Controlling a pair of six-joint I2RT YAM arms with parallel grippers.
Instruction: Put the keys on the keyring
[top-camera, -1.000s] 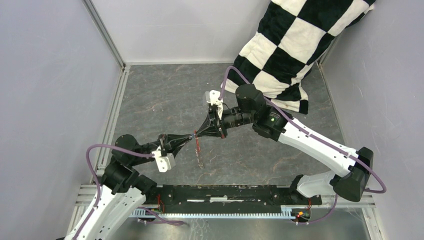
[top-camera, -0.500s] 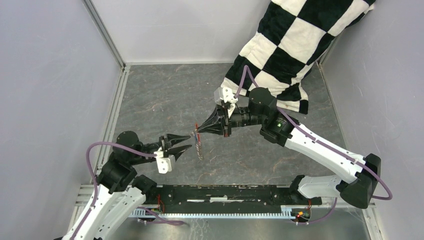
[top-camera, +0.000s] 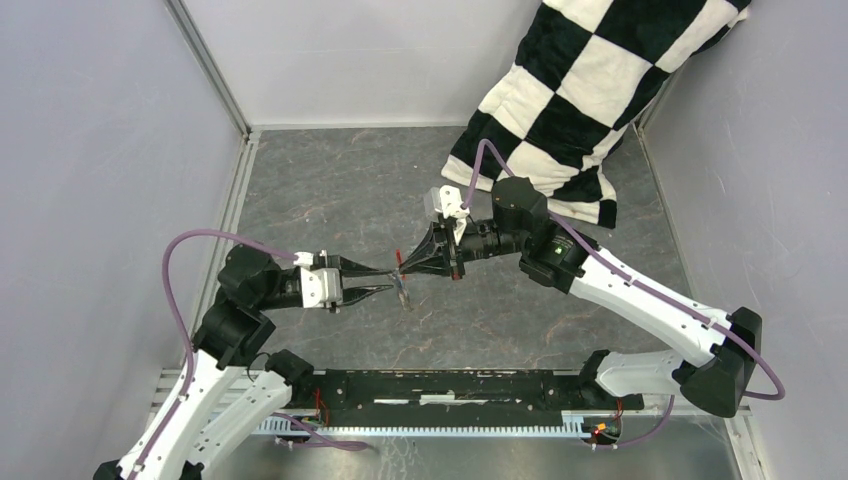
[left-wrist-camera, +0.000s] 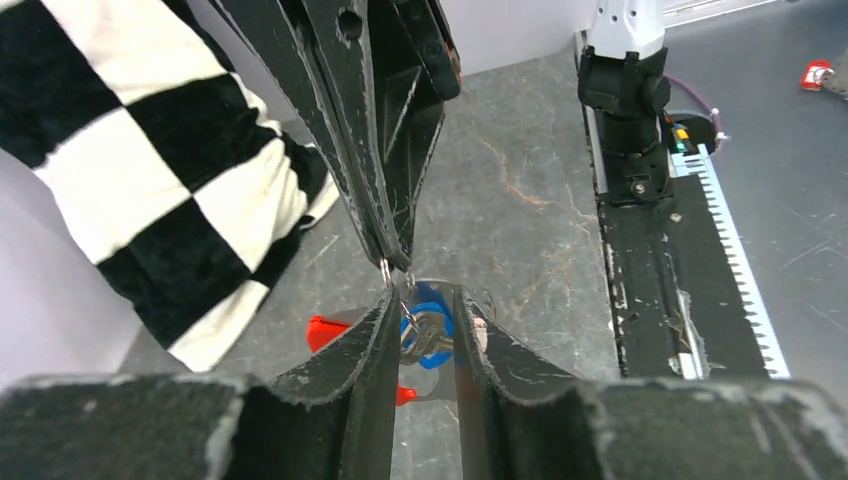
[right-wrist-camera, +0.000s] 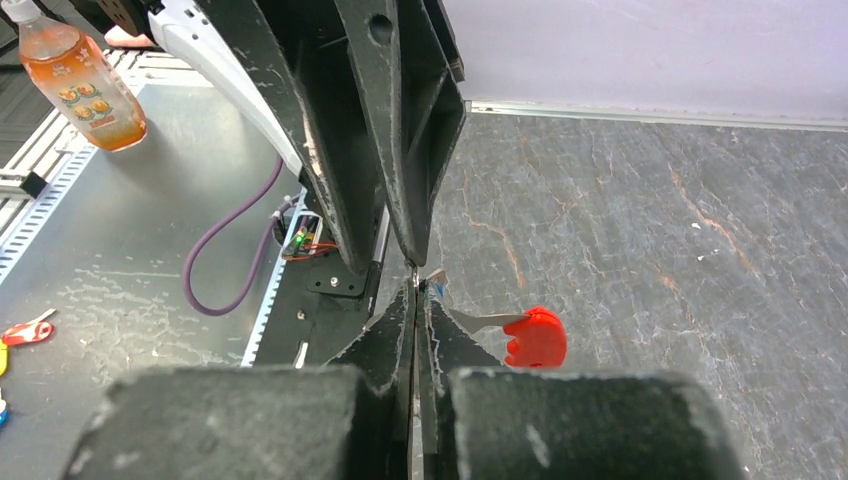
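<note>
Keyring (top-camera: 400, 264) pinched by right fingers (top-camera: 420, 262), left fingers (top-camera: 366, 270) apart

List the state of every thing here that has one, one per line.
left gripper: open, fingers either side of the blue key
right gripper: shut on the keyring
keyring: held up, dangling
blue key: hanging from the keyring, ungripped
red key: hanging from the keyring
checkered cloth: crumpled in the far right corner

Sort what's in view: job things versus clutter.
Job: keyring, its red key, blue key, left hand, right hand.
Lying about: checkered cloth, drink bottle.
</note>
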